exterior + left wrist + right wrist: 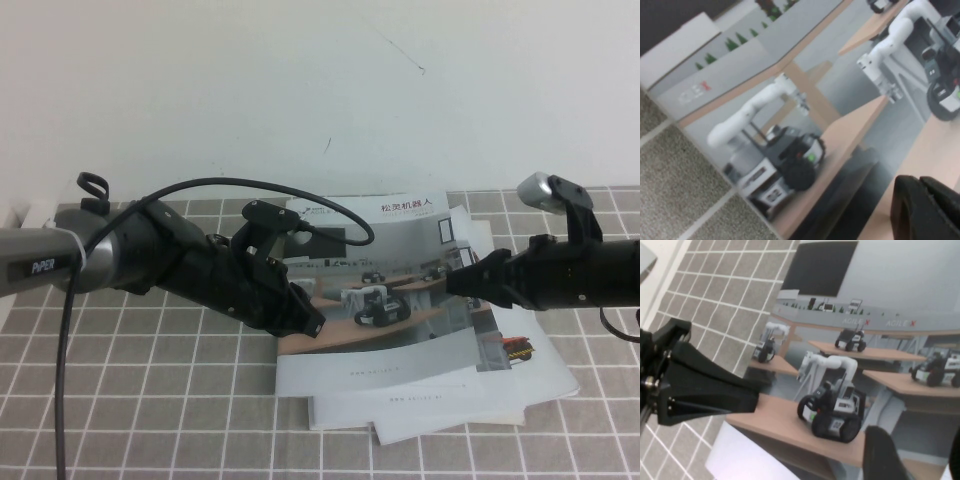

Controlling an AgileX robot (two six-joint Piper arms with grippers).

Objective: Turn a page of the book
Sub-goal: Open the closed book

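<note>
Item: the book, lying closed, cover photo up, on the stack of white sheets near the worktop far edge, centre-right

Left end effector: I have it low over the book's left edge; closed

Right end effector: at the book's right edge, fingers parted, holding nothing that I can see

The page: cover sheet, bowed, partly raised

Step, as I judge it: approach, page not yet caught. Next I need the right fingers to catch that cover edge alone, not the sheets beneath
</note>
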